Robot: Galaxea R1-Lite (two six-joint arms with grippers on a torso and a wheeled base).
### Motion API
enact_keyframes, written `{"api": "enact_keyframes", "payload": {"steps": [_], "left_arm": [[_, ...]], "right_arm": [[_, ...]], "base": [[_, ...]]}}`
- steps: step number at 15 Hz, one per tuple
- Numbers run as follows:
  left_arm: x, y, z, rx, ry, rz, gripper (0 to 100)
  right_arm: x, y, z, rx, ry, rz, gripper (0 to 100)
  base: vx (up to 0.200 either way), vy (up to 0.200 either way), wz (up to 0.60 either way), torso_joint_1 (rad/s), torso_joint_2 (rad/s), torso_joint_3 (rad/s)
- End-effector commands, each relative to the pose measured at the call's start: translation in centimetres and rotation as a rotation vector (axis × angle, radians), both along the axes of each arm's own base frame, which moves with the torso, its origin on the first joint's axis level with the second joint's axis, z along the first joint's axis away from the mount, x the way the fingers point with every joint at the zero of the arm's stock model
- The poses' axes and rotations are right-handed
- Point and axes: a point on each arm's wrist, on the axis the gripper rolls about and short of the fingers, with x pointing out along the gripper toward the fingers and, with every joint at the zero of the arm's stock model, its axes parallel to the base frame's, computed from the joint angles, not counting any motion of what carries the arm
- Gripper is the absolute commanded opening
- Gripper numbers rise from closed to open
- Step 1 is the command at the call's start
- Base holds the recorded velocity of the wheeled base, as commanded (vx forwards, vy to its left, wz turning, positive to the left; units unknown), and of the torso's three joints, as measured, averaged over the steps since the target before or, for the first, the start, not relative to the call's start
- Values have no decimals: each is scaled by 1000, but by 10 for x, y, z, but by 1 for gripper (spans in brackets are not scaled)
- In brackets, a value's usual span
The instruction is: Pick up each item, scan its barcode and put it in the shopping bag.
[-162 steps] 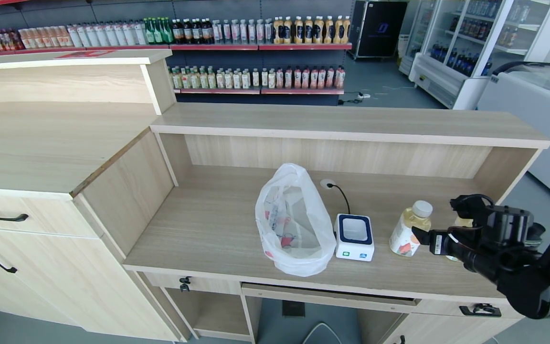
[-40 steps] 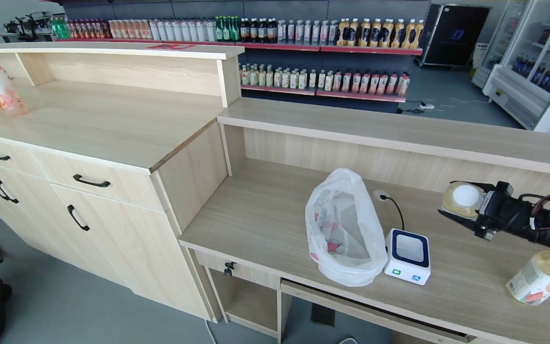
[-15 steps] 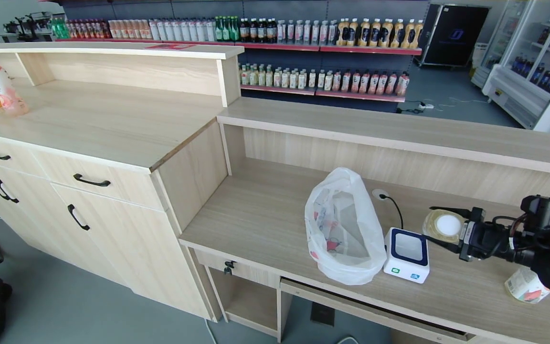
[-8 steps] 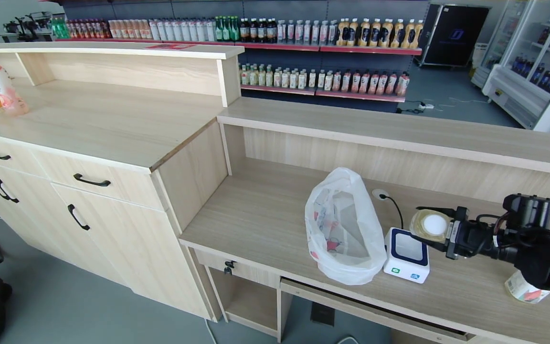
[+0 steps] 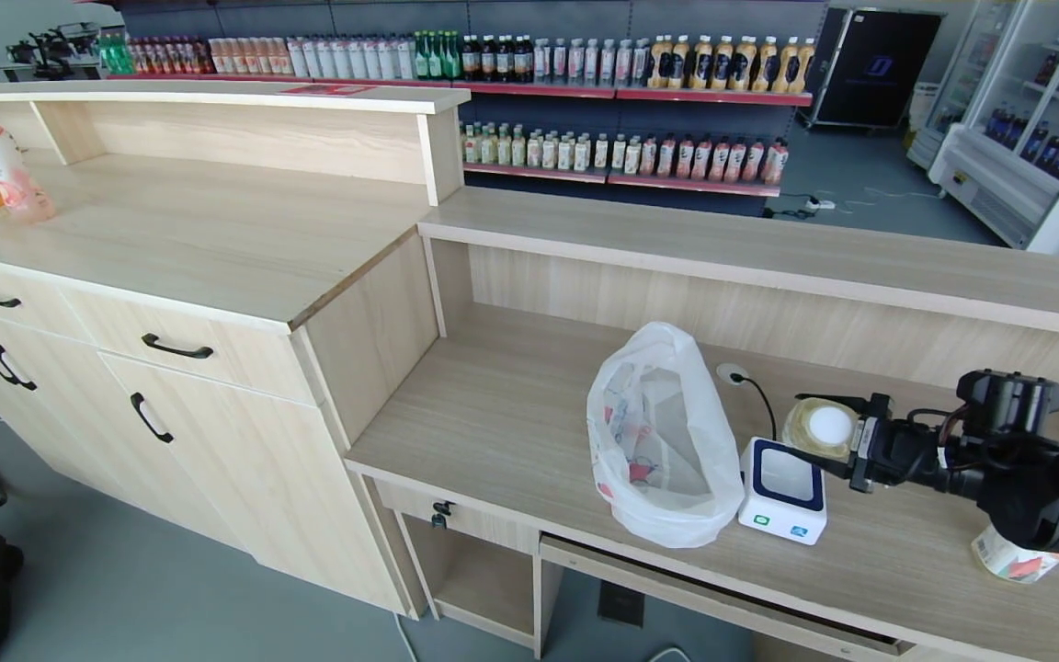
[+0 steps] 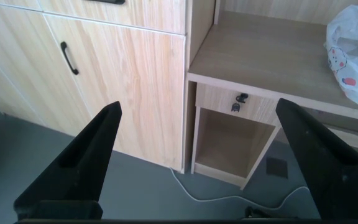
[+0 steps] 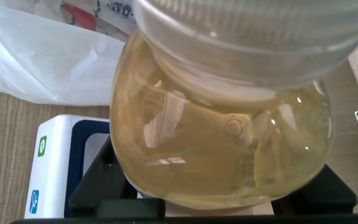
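Clear bottle (image 7: 222, 143) of amber liquid over white scanner (image 7: 58, 165), plastic bag (image 7: 42, 62) just beside.

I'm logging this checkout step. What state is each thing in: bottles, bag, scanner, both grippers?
scanner: on the counter, window facing up.
held bottle: capped, raised close by the scanner.
other bottle: on the counter, partly hidden.
shopping bag: standing, mouth open.
right gripper: shut on held bottle.
left gripper: open, empty.

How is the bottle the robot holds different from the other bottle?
The held bottle is up in the right gripper by the scanner; the other bottle rests on the counter. The held bottle's white cap shows; the other bottle's is hidden behind the arm.
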Motion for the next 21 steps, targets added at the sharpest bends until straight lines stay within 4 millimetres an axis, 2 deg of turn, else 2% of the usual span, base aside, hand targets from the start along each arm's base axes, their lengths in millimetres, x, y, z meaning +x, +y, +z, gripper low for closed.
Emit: {"api": "enact_keyframes", "payload": {"steps": [1,3,4,6,9,10,11,12,13,16,19,21], "left_arm": [[0,0,0,0,-1,0,100],[0,0,0,0,-1,0,100],[0,0,0,0,-1,0,100],[0,0,0,0,-1,0,100],[0,0,0,0,-2,0,100],[0,0,0,0,-1,0,100],[0,0,0,0,-1,0,100],[0,0,0,0,-1,0,100],[0,0,0,0,-1,0,100],[0,0,0,0,-1,0,100],[0,0,0,0,-1,0,100],[0,0,0,0,-1,0,100]], "right_arm": [[2,0,0,-1,-5,1,0],[4,2,1,4,-6,6,0],[1,3,10,22,1,3,0],[-30,4,70,183,46,-53,0],[-78,-24,121,456,131,-235,0],[-91,-40,130,470,95,-317,0],[-91,-40,130,470,95,-317,0],[-115,-56,134,498,85,-477,0],[-128,-56,136,503,83,-510,0],[-141,-62,142,489,35,-568,0],[-142,-63,141,477,22,-618,0],[-129,-38,148,532,6,-657,0]], "base": [[0,0,0,0,0,0],[0,0,0,0,0,0],[0,0,0,0,0,0],[0,0,0,0,0,0],[0,0,0,0,0,0],[0,0,0,0,0,0],[0,0,0,0,0,0],[0,0,0,0,0,0],[0,0,0,0,0,0],[0,0,0,0,0,0],[0,0,400,3,-2,2],[0,0,600,-141,249,129]]}}
